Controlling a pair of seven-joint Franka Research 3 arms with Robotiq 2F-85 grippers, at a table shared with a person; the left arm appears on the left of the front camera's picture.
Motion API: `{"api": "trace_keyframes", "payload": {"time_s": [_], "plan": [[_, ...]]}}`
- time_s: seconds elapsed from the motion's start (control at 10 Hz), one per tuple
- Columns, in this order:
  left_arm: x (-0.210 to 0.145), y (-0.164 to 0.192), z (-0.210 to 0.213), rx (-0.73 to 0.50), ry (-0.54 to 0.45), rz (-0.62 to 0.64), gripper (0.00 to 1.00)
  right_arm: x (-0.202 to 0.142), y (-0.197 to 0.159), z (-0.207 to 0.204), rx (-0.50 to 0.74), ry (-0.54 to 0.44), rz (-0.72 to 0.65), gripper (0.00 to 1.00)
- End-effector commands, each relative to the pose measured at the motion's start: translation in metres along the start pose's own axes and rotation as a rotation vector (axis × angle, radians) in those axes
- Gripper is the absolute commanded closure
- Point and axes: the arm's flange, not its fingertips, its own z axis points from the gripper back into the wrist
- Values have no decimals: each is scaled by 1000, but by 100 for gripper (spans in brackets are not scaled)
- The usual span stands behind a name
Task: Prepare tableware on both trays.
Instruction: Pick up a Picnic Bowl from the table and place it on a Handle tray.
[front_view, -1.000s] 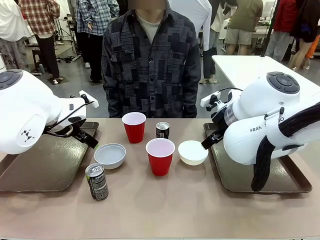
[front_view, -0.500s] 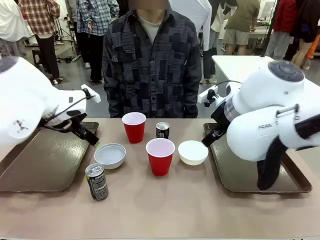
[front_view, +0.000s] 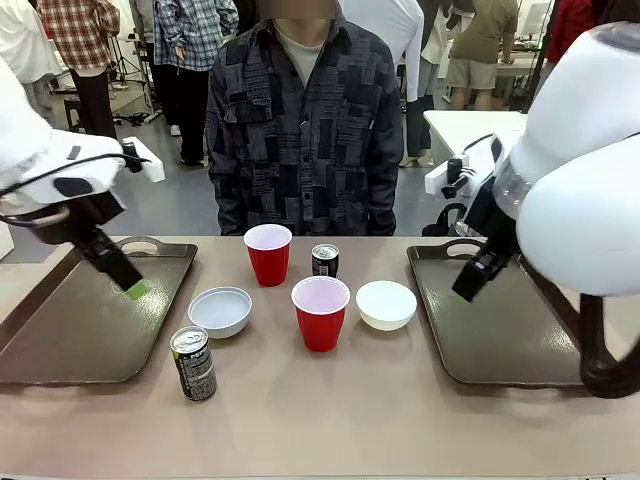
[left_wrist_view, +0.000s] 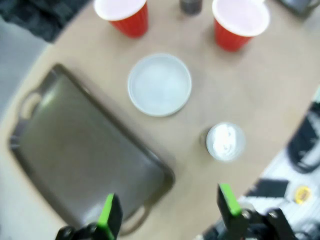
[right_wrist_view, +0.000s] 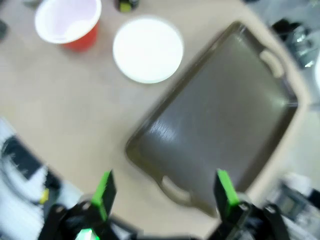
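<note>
You'll find both wrist views smeared by motion. Left wrist view: the far can (left_wrist_view: 191, 5) and the far red cup (left_wrist_view: 121, 15) are cut by the top edge (can print unreadable). Front view: the right arm (front_view: 590, 190) hides the right tray's (front_view: 490, 330) outer side.
</note>
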Motion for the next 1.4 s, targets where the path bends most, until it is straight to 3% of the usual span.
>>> {"api": "trace_keyframes", "payload": {"time_s": [0.0, 0.1, 0.3, 0.4, 0.6, 0.9, 1.3], "plan": [[-75, -18, -21, 52, 26, 52, 0, -113, 45, -37, 17, -14, -39, 0], [0, 0, 0, 0, 0, 0, 0, 0, 0, 0, 0, 0, 0, 0], [0, 0, 0, 0, 0, 0, 0, 0, 0, 0, 0, 0, 0, 0], [-9, 1, 10, 8, 17, 15, 0, -10, 5, 15, 2, 12, -7, 0], [-33, 46, 7, -307, -55, 209, 0, -47, -44, 1, 333, -90, -219, 0], [-97, 132, -5, -542, -208, 557, 0, -132, -133, -32, 699, -282, -567, 0], [-150, 196, 1, -626, -295, 756, 0, -179, -177, -70, 898, -363, -712, 0]]}}
